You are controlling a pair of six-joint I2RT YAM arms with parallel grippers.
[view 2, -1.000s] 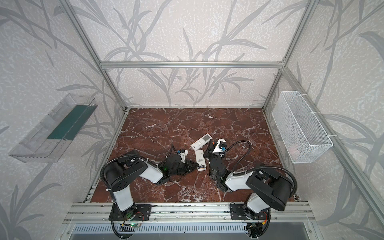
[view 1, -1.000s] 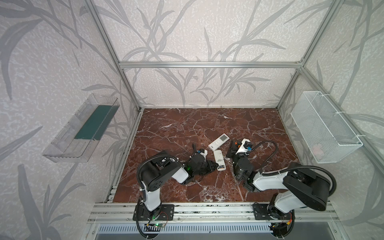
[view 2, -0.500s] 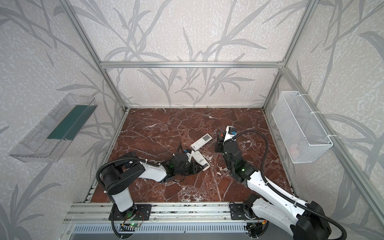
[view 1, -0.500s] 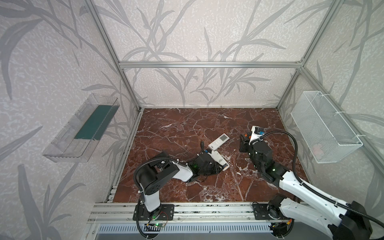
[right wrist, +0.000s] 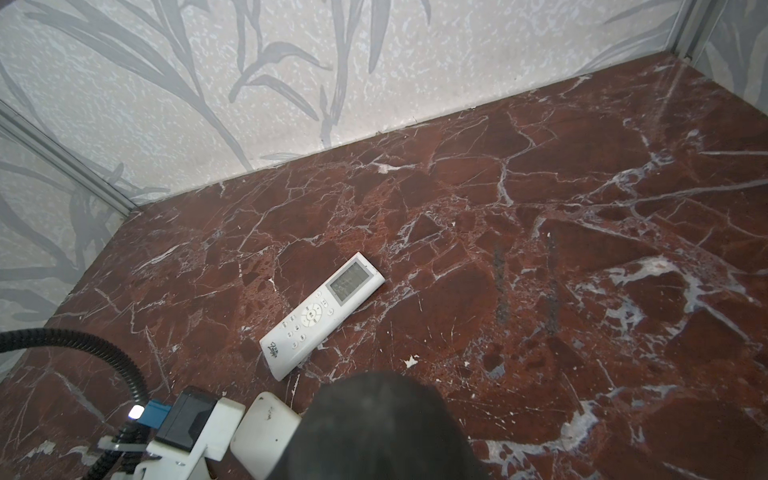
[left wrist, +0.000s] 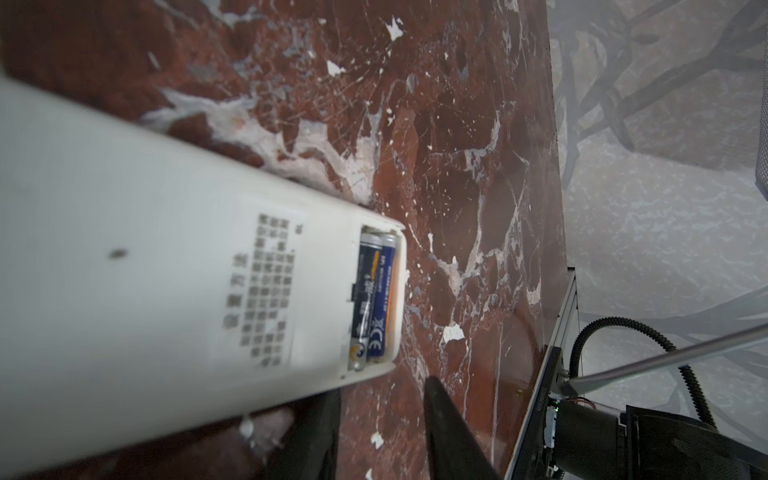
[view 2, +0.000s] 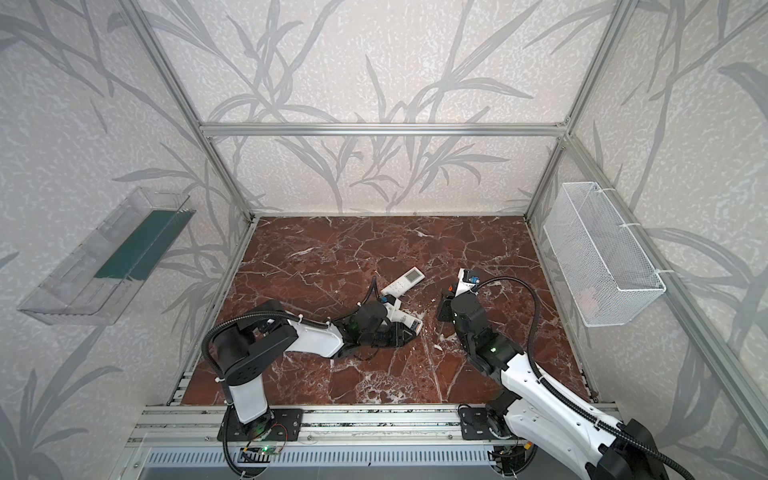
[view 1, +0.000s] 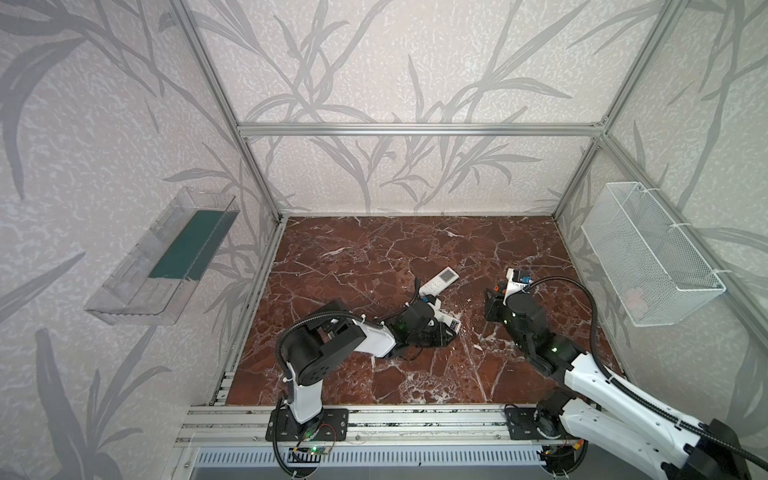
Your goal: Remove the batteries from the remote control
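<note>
1. Red-brown marble veined with white formed the tabletop [view 1: 374,249], boxed in by an aluminium frame and pale walls [view 1: 415,62] printed with grey leaves.
2. On the side walls hung a clear plastic bin [view 1: 124,299] to the left and a white wire basket [view 1: 648,266] to the right, both well apart from the work. Either could serve for unloaded parts, though that is only a guess.
3. The remote control [left wrist: 166,270] lay back-up near the front middle with its cover off, so the compartment faced upward for access.
4. The batteries [left wrist: 376,299], two dark cells side by side, sat in that open compartment at the remote's end, and both slots looked filled.
5. The left gripper [left wrist: 382,395] hung low just past that end. Its jaws were part-way apart, with bare marble between the fingers [left wrist: 449,428] and nothing held. It was probably placed to steady the body or reach the cells.
6. The right gripper [view 1: 491,305] stood off to the right, clear of the remote. Its own wrist view gave a clear sight of the tabletop, but I could not tell how its jaws stood.
7. A thin metal shaft [left wrist: 665,357] with a flat tip crossed the left wrist view, and what carried it was hidden.
8. A second remote [right wrist: 322,316] lay face-up near the first, toward the back wall.
</note>
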